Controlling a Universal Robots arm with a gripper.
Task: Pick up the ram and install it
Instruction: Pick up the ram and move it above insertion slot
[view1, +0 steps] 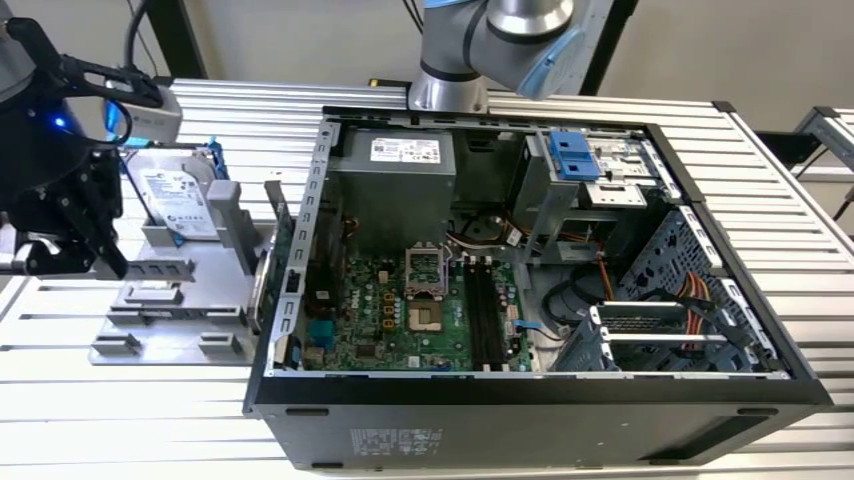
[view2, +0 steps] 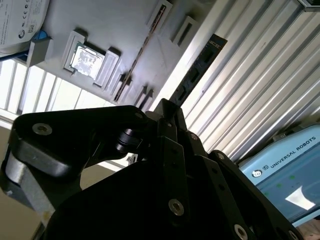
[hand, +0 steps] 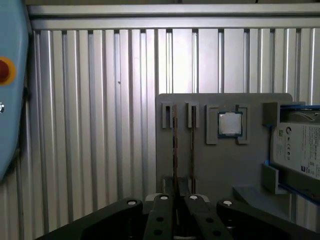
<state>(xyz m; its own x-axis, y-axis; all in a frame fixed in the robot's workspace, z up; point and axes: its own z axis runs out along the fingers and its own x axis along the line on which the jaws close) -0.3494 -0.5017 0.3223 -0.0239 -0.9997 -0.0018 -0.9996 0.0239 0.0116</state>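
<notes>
While in claw (hand: 176, 196), ram (view2: 197, 67) lengthwise straight outward.

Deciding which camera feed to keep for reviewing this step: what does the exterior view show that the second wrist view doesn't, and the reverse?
The exterior view gives the open computer case, its motherboard and the arm's body. The second wrist view gives the ram face-on, with its black chips, held by the gripper over the ribbed table, plus the square processor chip in its pocket. Both share the gripper, the grey holder tray and the hard drive.
</notes>
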